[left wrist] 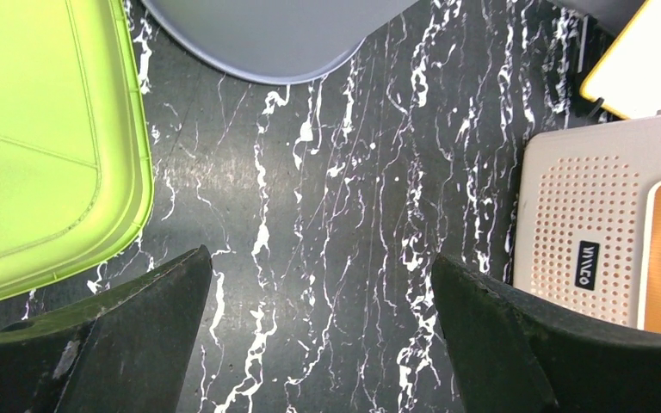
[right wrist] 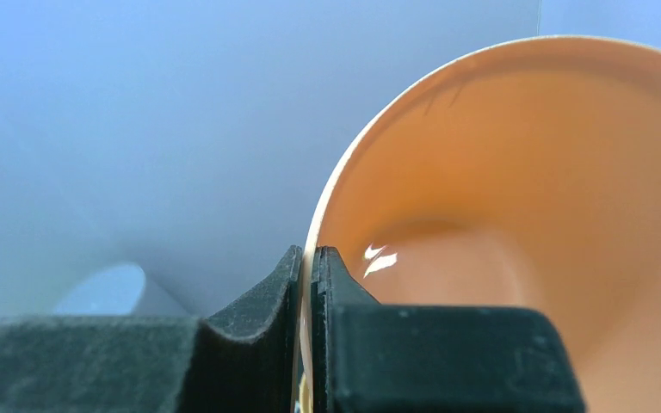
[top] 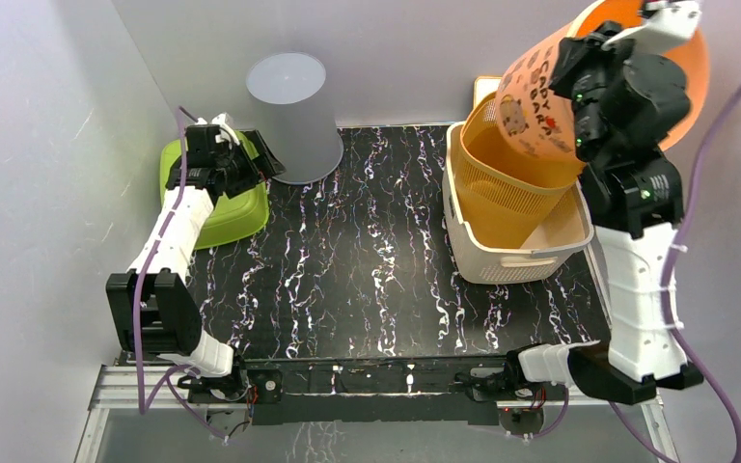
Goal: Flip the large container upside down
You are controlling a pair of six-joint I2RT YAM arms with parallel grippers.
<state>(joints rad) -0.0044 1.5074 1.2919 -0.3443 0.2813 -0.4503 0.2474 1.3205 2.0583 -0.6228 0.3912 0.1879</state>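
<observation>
Black table top (top: 367,260) streaked with white veins fills the floor of a pale grey booth, with plain walls (top: 48,145) on 3 sides. At the far left a lime green tub (top: 241,217) lies at the table's edge, and just beside it a grey bin (top: 292,116) stands at the back, its upper face flat and closed. On the right a cream basket (top: 516,256) with perforated sides sits on the table, and an orange mesh basket (top: 511,193) rests tilted inside it. A yellow edge (top: 485,89) shows behind them against the back wall. The large container, an orange bucket (top: 540,96) with printed lettering and a small capybara picture on its side, is held up in the air at the far right, above the 2 baskets, tipped so its mouth faces up and to the right and its base points down toward the mesh basket; whether the base touches that basket cannot be told. The right gripper (right wrist: 311,267) is pinched tight on the bucket's thin rim, 1 finger outside the wall and 1 inside. The left gripper (left wrist: 323,267) hovers over the table between the green tub and the grey bin, its 2 fingers spread wide with nothing between them, only bare table below.
</observation>
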